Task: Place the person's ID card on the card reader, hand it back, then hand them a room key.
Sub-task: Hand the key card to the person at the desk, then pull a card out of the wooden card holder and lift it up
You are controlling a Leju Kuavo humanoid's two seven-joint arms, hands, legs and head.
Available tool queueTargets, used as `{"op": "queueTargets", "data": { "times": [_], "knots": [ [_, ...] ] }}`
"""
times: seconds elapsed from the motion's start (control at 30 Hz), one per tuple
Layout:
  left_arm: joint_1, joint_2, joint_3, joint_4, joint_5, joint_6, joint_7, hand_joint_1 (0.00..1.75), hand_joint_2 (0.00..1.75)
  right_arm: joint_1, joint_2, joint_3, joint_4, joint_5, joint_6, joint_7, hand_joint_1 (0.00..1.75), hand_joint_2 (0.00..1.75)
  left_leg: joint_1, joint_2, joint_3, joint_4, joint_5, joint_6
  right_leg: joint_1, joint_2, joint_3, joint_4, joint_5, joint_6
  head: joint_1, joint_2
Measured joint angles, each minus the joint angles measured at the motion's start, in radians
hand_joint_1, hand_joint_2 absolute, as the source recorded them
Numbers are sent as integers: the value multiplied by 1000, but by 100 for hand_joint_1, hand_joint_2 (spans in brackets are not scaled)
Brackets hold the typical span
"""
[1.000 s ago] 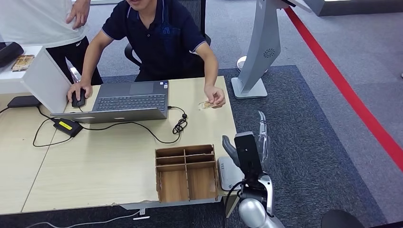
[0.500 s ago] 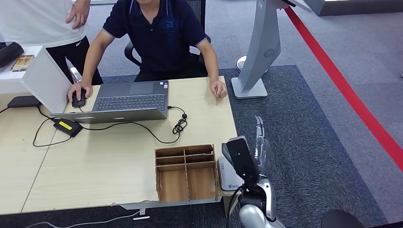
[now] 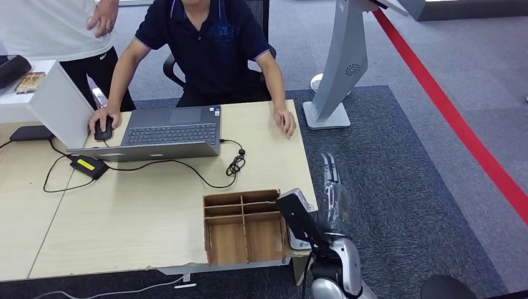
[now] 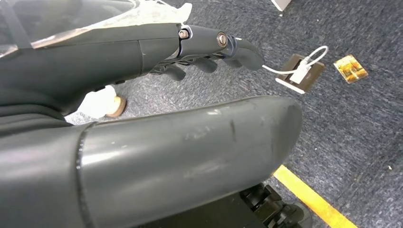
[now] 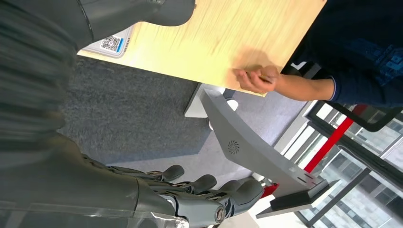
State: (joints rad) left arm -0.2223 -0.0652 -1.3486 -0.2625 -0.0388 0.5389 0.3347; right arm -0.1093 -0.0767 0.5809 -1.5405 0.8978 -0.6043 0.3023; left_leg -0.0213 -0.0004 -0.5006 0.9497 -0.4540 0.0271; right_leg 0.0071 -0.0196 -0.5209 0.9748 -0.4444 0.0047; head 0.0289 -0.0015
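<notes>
My right hand [image 3: 330, 187] hangs past the table's right front corner, fingers stretched out and apart, holding nothing. Its fingers [image 5: 209, 189] show over the carpet in the right wrist view. The white card reader [image 3: 300, 240] lies at the table's front right corner, partly hidden by my forearm; its QR label [image 5: 112, 42] shows close by. The seated person's hand [image 3: 285, 122] rests on the far right table edge; I cannot tell whether it holds the ID card. My left hand [image 4: 209, 45] hangs over the floor with nothing in it.
A wooden organiser [image 3: 244, 227] stands just left of the card reader. A laptop [image 3: 163, 133], mouse and cables lie across the far side of the table. A grey kiosk stand [image 3: 341, 68] rises to the right. A second person [image 3: 56, 31] stands at the back left.
The person drew the hand with the card back to the table's far edge and laid it down. My right arm shifted left and lower, covering more of the card reader.
</notes>
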Motion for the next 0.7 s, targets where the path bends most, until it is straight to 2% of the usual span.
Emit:
{"op": "queueTargets", "data": {
  "times": [0.7],
  "knots": [
    [5,0,24,0,-46,-27,-16,0,0,4,-38,72,-44,67,123,36,0,175,0,0,0,0,0,0,0,0,0,0,0,0,0,0]
  ]
}}
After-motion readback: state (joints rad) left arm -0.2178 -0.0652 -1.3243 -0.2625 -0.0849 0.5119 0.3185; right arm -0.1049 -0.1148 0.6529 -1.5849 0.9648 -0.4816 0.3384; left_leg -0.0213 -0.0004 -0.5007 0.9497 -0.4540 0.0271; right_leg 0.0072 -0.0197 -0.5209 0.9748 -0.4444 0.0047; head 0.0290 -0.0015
